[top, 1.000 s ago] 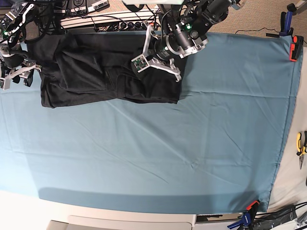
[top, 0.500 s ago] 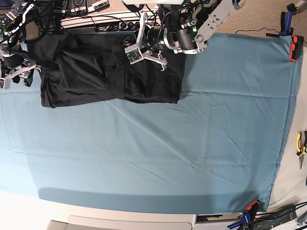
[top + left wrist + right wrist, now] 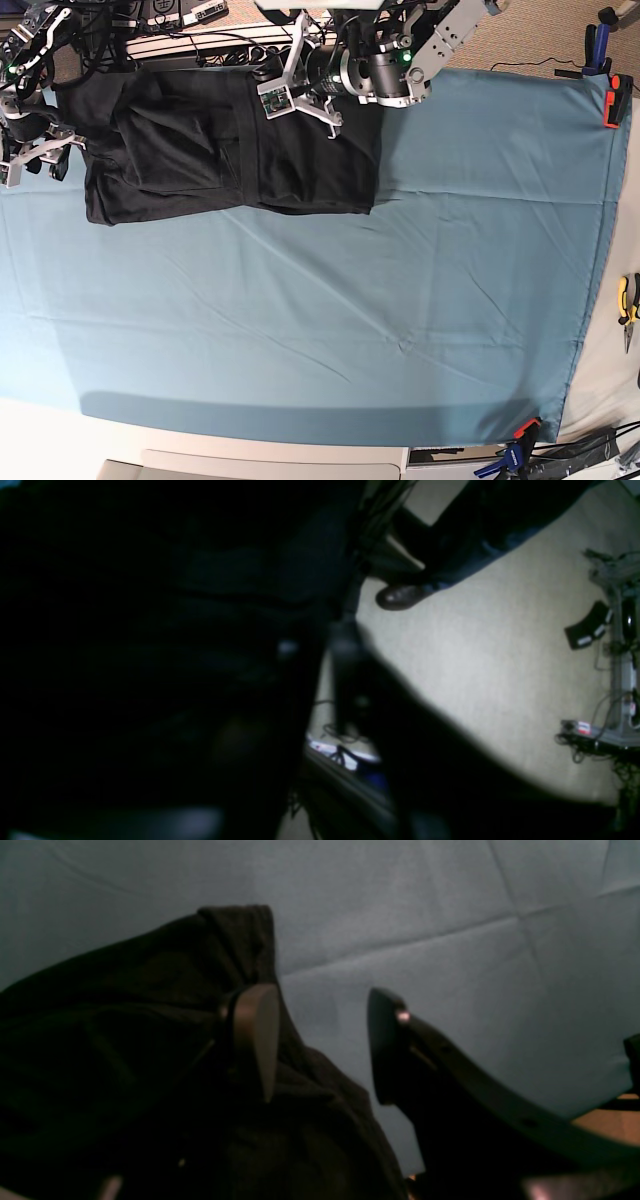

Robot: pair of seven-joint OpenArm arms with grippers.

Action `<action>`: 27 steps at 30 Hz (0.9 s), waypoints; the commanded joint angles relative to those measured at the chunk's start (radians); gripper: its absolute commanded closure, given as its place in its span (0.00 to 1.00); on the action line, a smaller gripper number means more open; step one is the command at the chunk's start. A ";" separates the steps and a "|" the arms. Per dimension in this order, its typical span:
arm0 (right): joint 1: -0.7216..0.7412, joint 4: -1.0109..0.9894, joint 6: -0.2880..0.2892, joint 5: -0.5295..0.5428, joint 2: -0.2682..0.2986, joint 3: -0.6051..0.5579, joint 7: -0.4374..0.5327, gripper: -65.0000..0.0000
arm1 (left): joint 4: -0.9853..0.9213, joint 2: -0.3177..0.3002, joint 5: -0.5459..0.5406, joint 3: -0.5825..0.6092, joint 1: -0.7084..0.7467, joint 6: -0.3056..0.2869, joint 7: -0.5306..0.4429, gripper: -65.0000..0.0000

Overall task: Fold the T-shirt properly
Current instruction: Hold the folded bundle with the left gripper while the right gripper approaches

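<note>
The black T-shirt (image 3: 230,150) lies folded at the far edge of the blue cloth (image 3: 400,300). The left gripper (image 3: 285,85) hovers over it; I cannot tell its fingers. The right gripper (image 3: 320,1040) is partly open, empty. Next, probably another fold.

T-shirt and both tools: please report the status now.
Right tool open, empty, at edge of T-shirt. Left tool over shirt's far edge, grip unclear. Shirt partly folded on blue cloth. Nothing blocking.
</note>
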 commanded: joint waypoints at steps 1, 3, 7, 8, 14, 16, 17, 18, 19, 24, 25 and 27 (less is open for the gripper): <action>0.006 0.013 -0.004 0.010 0.023 0.006 0.027 0.56 | 0.021 0.007 -0.004 0.000 -0.003 -0.006 -0.026 0.66; 0.006 0.013 -0.004 0.010 0.023 0.006 0.027 0.56 | 0.021 0.007 0.033 0.000 -0.003 -0.002 -0.040 0.56; 0.006 0.013 -0.004 0.010 0.023 0.006 0.027 0.56 | 0.021 0.006 0.111 0.000 -0.010 0.023 -0.055 0.56; 0.006 0.013 -0.004 0.010 0.023 0.006 0.027 0.56 | 0.021 0.006 0.129 0.000 -0.014 0.024 -0.055 0.56; 0.006 -0.005 -0.045 -0.056 0.035 0.006 0.015 0.55 | 0.021 0.006 0.203 0.000 -0.019 0.081 -0.042 0.56; 0.018 -0.070 -0.066 -0.081 0.063 0.008 0.015 0.49 | 0.021 0.006 0.206 0.000 -0.019 0.084 -0.028 0.56; 0.033 -0.121 -0.076 -0.079 0.083 0.011 0.018 0.45 | 0.021 0.006 0.209 0.000 -0.019 0.084 -0.029 0.56; 0.055 -0.183 -0.085 -0.072 0.103 0.017 0.019 0.41 | 0.021 0.006 0.209 0.000 -0.019 0.084 -0.029 0.56; 0.082 -0.248 -0.096 -0.048 0.123 0.027 0.016 0.39 | 0.021 0.006 0.209 0.000 -0.019 0.084 -0.029 0.56; 0.230 -0.528 -0.035 0.228 0.195 0.088 -0.134 0.39 | 0.021 0.006 0.209 0.000 -0.019 0.084 -0.030 0.56; 0.248 -0.565 -0.013 0.281 0.204 0.091 -0.170 0.39 | 0.021 0.006 0.210 0.000 -0.019 0.084 -0.030 0.56; 0.267 -0.618 0.037 0.379 0.213 0.092 -0.226 0.39 | 0.021 0.006 0.218 0.000 -0.015 0.084 -0.031 0.56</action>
